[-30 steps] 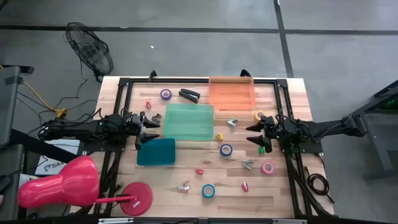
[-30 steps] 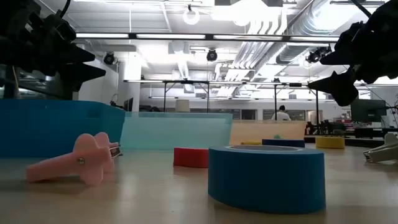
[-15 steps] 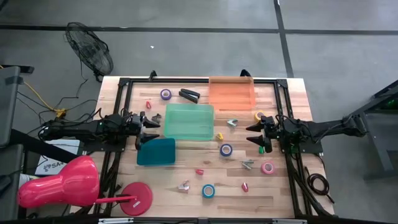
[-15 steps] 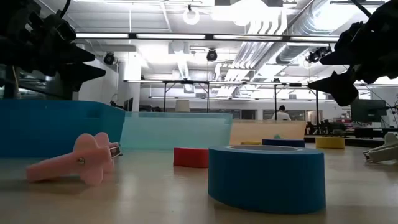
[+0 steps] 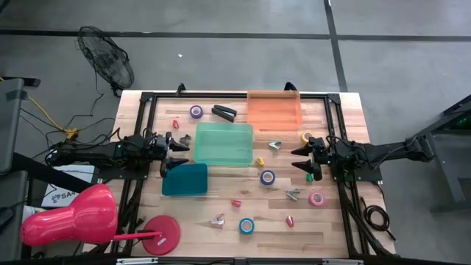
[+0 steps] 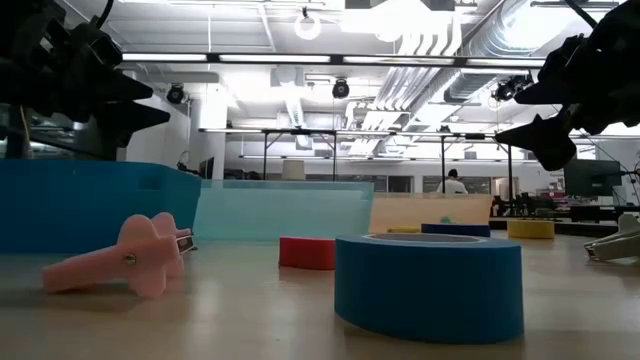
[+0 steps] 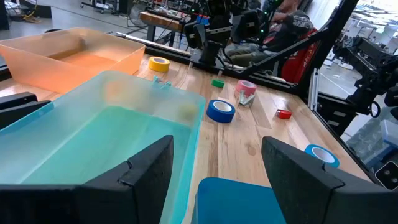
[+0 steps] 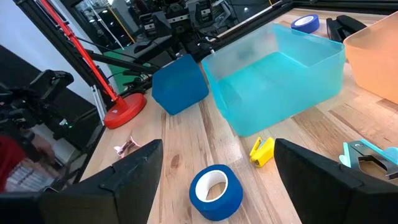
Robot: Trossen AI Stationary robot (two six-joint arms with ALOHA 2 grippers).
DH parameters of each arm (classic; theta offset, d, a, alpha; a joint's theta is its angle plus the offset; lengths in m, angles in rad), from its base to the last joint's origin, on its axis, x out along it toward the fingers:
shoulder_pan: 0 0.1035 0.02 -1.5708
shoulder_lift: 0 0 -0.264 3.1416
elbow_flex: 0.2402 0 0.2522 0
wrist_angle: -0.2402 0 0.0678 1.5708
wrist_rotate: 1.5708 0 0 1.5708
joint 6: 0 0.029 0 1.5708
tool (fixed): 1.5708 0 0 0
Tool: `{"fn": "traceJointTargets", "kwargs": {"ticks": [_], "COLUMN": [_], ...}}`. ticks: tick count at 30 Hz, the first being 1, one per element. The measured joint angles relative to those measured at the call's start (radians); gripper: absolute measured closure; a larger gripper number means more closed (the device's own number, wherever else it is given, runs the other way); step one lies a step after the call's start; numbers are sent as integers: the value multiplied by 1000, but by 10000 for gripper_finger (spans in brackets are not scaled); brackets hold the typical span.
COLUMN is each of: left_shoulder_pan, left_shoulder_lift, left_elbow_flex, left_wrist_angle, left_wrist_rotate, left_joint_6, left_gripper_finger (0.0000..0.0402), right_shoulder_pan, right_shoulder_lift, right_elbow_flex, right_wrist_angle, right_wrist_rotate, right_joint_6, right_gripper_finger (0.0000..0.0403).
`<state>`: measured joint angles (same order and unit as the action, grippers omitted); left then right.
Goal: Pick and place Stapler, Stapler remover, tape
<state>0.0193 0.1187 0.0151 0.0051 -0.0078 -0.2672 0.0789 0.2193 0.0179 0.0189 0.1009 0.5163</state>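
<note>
Left gripper (image 5: 174, 153) hovers with fingers apart beside the teal bin (image 5: 223, 143); the black stapler (image 5: 224, 112) lies beyond that bin. Right gripper (image 5: 300, 160) is spread empty, with a blue tape roll (image 5: 268, 177) just ahead and a pink stapler remover (image 6: 125, 258) well apart

1. The left arm reaches in low from the table's left edge, its dark two-finger left gripper (image 5: 176, 154) hanging above the surface with fingers (image 7: 147, 167) spread wide.
2. The right arm stretches in from the right edge; the dark right gripper (image 5: 300, 160) likewise hangs with fingers (image 8: 138, 168) parted, empty.
</note>
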Motion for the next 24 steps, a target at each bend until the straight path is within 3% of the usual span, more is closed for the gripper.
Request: {"fn": "traceJointTargets", "kwargs": {"ticks": [15, 19, 24], "left_shoulder_pan": [0, 0, 0], "left_shoulder_lift": [0, 0, 0], "left_elbow_flex": [0, 0, 0], "left_wrist_angle": [0, 0, 0], "left_wrist_rotate": [0, 0, 0], "left_joint_6": [0, 0, 0], "left_gripper_finger": [163, 163, 163], "right_shoulder_pan": [0, 0, 0], "right_shoulder_lift": [0, 0, 1], "right_elbow_flex": [0, 0, 0], "right_wrist_angle": [0, 8, 21], "right_wrist_rotate": [4, 85, 197], "right_joint_6": [-4, -101, -348], "right_gripper_finger": [104, 104, 104]}}
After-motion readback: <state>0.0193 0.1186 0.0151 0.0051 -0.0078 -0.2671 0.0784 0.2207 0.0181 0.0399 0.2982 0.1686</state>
